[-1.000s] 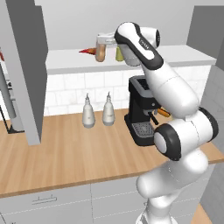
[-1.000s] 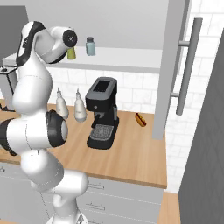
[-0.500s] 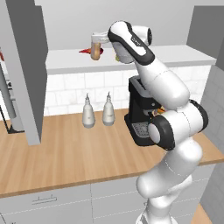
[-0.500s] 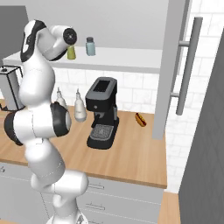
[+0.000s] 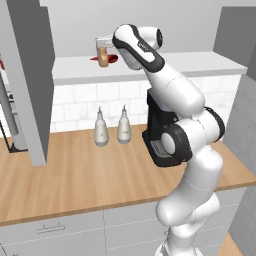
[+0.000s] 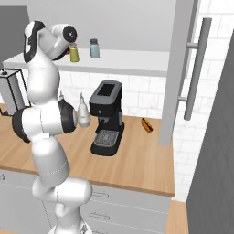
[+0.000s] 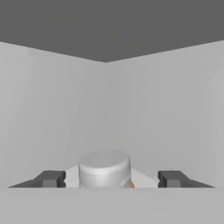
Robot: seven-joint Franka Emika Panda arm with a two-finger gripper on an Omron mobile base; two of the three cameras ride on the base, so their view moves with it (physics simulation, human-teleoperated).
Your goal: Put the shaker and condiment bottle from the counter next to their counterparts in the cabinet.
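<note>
i'm holding the gripper (image 7: 105,179) with its fingers apart around the bottle (image 5: 103,53), not clamping it. it's probably light, slick glass. i'm judging the body below the cap the safest hold.

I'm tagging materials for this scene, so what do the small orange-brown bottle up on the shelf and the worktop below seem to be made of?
The small rounded bottle with orange-brown contents looks like clear glass, since its filling shows through, under a matte pale cap, perhaps plastic. The long light-brown worktop looks like wood with a satin finish, going by its faint grain streaks. Both are rendered, so this is a guess.
</note>
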